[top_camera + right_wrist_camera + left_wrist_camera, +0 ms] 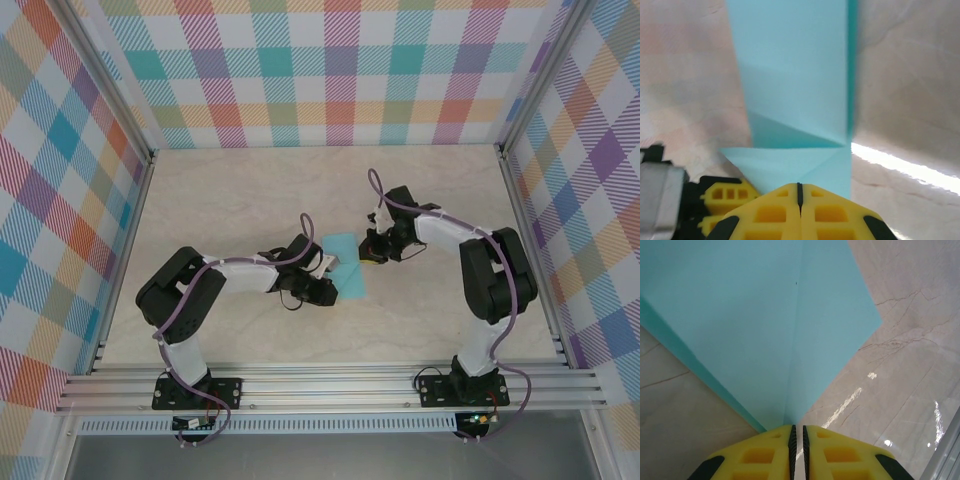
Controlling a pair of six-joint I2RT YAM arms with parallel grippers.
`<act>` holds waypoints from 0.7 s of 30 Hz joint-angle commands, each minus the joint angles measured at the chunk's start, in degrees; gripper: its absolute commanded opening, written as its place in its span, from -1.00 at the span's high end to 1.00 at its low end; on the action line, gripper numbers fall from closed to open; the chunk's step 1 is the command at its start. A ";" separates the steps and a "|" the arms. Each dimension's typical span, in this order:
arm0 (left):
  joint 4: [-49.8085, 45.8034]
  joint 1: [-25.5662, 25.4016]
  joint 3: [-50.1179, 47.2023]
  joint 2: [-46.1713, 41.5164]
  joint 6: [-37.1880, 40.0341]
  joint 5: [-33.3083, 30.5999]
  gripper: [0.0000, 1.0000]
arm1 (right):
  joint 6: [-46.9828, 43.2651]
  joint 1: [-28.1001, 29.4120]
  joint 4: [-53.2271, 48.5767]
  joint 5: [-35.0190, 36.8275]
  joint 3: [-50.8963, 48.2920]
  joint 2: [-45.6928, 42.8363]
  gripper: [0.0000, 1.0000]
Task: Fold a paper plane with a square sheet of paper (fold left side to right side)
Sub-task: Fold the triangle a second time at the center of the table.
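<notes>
The folded paper [347, 272] lies at the middle of the table [240, 190], long axis 12 to 6, between both arms. The left tool [326, 264], at the paper's 9 o'clock edge, is closing on a raised flap. The right tool [370, 252], at 2 o'clock, is clenched above the paper. The surface is smooth and marbled, and the checked walls [340, 70] stand well back.

The left end effector [327, 264] and the right end effector [369, 249] face each other over the pale marble table [230, 190]. Between them sits the light-turquoise sheet of paper [348, 275], a narrow strip. Its left edge meets the left end effector's tip, and its upper right edge lies below the right end effector's tip. Plaid walls [330, 70] stand beyond both, and aluminium rails [330, 385] run by the arm bases.
</notes>
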 commanded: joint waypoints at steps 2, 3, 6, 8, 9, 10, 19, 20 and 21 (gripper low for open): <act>-2.48 -0.08 -1.88 -0.02 0.29 -0.50 0.73 | 1.16 4.74 1.78 -2.60 -3.54 -2.27 0.96; -2.48 -0.07 -1.94 -0.02 0.33 -0.59 0.73 | 2.01 5.90 2.72 -2.46 -4.14 -1.98 0.96; -2.48 -0.08 -2.04 -0.04 0.23 -1.08 0.73 | 4.09 8.27 4.97 -2.31 -4.33 0.48 0.96; -2.64 -0.03 -2.02 0.07 0.24 -1.37 0.74 | 4.40 9.40 5.60 -2.38 -3.39 2.66 0.96; -2.66 -0.06 -2.04 0.07 0.26 -1.46 0.74 | 4.56 9.89 5.73 -2.40 -2.79 3.70 0.96; -2.65 -0.08 -2.08 0.08 0.21 -1.66 0.74 | 4.54 10.17 5.85 -2.55 -2.23 4.83 0.96; -2.42 0.20 -2.23 0.32 -0.25 -3.29 0.76 | 2.55 10.32 4.17 3.05 -1.01 8.68 0.96; -2.33 0.28 -2.39 0.39 -0.33 -3.35 0.76 | 2.31 10.17 4.04 3.94 -0.86 8.71 0.95; -2.24 0.35 -2.43 0.42 -0.33 -3.27 0.77 | 2.13 9.74 3.88 4.57 -0.68 8.79 0.95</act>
